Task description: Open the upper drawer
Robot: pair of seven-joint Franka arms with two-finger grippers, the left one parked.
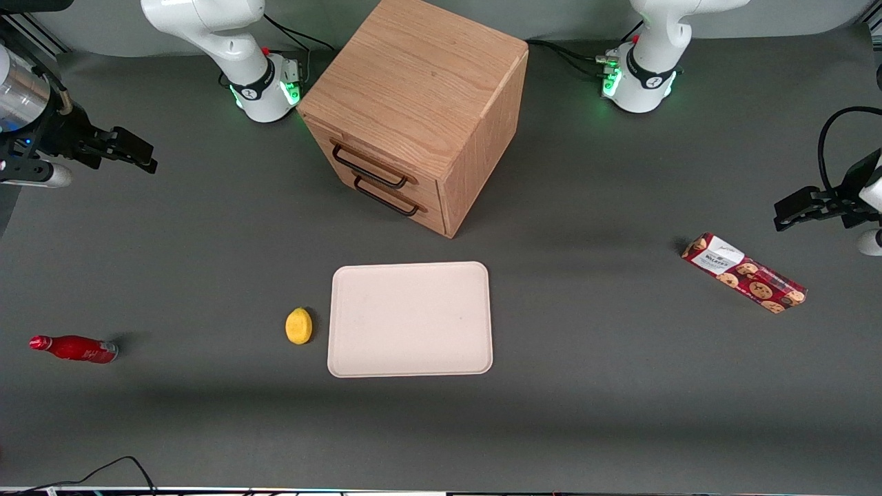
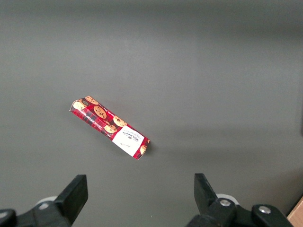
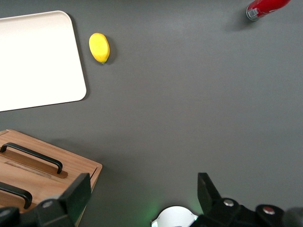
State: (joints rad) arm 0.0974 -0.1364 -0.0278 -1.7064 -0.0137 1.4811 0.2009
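The upper drawer (image 1: 375, 163) sits closed in the wooden cabinet (image 1: 420, 96) near the bench's (image 1: 586, 386) edge farthest from the front camera. The gripper (image 1: 134, 153) hangs wide open and empty above the bench's working-arm end, well apart from the drawer's handle (image 1: 370, 167).

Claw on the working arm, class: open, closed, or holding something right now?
Claw: open, holding nothing, hovering toward the working arm's end of the table, well apart from the cabinet's upper drawer.

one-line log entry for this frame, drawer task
phase: pre-approach | gripper: open, empty, off toward working arm's end of table | upper drawer: shut, handle untouched | lower drawer: shut
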